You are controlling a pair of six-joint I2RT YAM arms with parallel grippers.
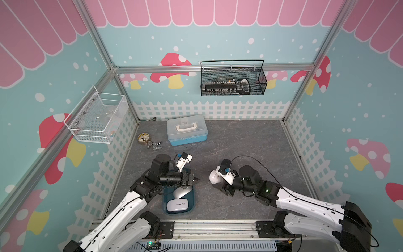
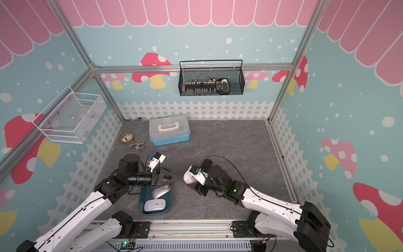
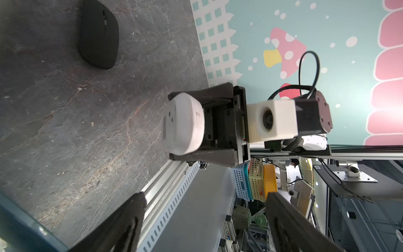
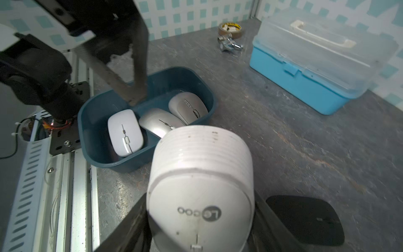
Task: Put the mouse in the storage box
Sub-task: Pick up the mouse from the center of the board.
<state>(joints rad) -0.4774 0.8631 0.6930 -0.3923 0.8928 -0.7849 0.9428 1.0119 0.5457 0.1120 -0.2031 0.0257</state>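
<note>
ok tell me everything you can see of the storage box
The storage box is a dark teal, shallow plastic-looking tub with rounded corners and a rim, flat on the table near the front rail. Inside lie a white mouse, a silver mouse and a grey mouse. The open left claw hangs over its far end.

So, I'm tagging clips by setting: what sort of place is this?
Probably a staged robot test cell in a lab: mushroom-print wall panels on an aluminium frame, two robot arms mounted on a rail, and workshop clutter beyond it.
</note>
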